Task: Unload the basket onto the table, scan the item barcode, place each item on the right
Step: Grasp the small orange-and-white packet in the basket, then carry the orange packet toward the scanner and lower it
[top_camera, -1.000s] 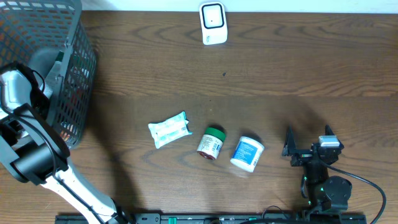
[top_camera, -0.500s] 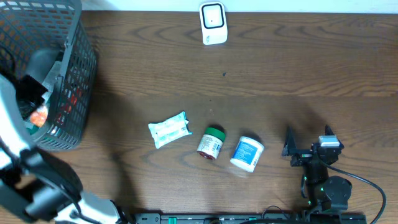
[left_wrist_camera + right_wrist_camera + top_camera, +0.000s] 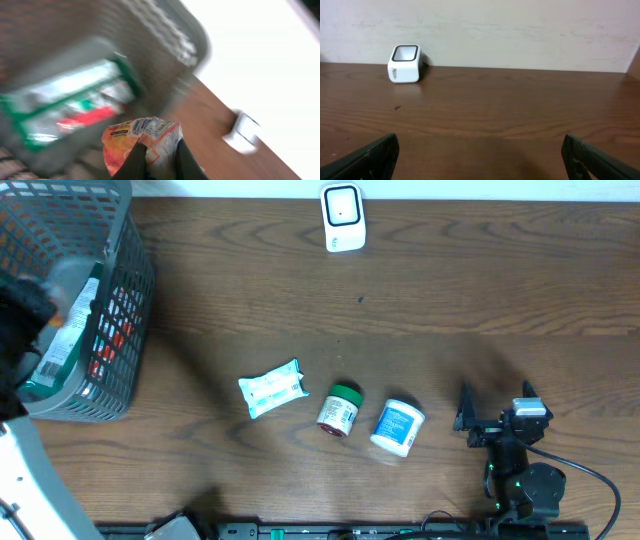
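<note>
Left jaws are clamped on an orange-and-white snack packet (image 3: pixel 145 142) - the dark fingers (image 3: pixel 131 162) pinch its lower edge, and the printed top sticks up above them. In the left wrist view the packet is held up in front of the grey wire basket (image 3: pixel 167 37), which is very blurred. A green-edged package (image 3: pixel 70 102) lies inside the basket. The white barcode scanner (image 3: pixel 244 131) sits on the brown worktop (image 3: pixel 210 115) to the right of the packet, well apart from it.

From overhead, the left arm (image 3: pixel 18 330) is a dark blur at the left edge, over the basket; I cannot make out the packet there. The scanner stands at the far edge of the worktop, near the middle.

Three more items lie in a row nearer the front: a white-and-teal pouch (image 3: pixel 272 388), a green-lidded jar (image 3: pixel 340 409) on its side, and a white tub with a blue label (image 3: pixel 398 426). The jar and tub are just beside each other.

Right jaws are wide apart with nothing between them - they are parked low at the front right of the worktop, well clear of the tub and facing the back wall.
</note>
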You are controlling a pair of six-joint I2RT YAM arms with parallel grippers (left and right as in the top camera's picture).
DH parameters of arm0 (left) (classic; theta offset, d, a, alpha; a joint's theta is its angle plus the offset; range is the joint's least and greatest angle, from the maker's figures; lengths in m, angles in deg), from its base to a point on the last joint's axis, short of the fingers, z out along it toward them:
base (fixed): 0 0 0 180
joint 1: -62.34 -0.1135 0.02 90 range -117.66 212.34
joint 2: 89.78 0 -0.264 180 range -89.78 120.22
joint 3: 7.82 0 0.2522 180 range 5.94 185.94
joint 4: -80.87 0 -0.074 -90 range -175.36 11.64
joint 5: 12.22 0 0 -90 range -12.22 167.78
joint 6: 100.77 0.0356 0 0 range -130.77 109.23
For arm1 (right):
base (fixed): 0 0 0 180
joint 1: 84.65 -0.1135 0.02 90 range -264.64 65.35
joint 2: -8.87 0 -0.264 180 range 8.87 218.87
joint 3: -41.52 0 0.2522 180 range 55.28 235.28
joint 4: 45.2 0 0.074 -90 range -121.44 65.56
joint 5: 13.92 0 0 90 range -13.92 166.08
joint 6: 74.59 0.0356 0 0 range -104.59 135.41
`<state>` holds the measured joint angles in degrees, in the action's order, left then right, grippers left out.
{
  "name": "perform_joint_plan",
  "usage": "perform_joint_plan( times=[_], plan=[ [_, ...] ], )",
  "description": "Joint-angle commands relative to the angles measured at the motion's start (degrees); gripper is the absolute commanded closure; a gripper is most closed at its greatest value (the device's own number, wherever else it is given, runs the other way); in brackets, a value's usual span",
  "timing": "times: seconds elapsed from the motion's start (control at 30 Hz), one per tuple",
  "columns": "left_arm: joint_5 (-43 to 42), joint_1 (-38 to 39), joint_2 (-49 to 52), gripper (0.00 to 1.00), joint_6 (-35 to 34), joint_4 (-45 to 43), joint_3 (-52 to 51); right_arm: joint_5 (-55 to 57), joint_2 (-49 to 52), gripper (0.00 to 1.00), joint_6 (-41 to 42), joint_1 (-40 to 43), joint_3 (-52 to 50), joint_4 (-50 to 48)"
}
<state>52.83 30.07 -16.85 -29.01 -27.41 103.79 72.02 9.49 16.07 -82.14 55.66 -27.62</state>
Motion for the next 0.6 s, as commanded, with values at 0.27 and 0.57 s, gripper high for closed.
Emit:
perform_joint_plan(
  times=[0.27,0.57],
  plan=[
    [-25.2,24.9,7.0,0.93,8.5,3.0,-2.4,0.3,-0.3,0.01,0.6,0.3,-0.1,0.2],
    [-25.2,42.5,22.2,0.93,10.8,2.6,-3.0,0.3,-0.3,0.01,0.6,0.3,-0.1,0.2]
  ],
)
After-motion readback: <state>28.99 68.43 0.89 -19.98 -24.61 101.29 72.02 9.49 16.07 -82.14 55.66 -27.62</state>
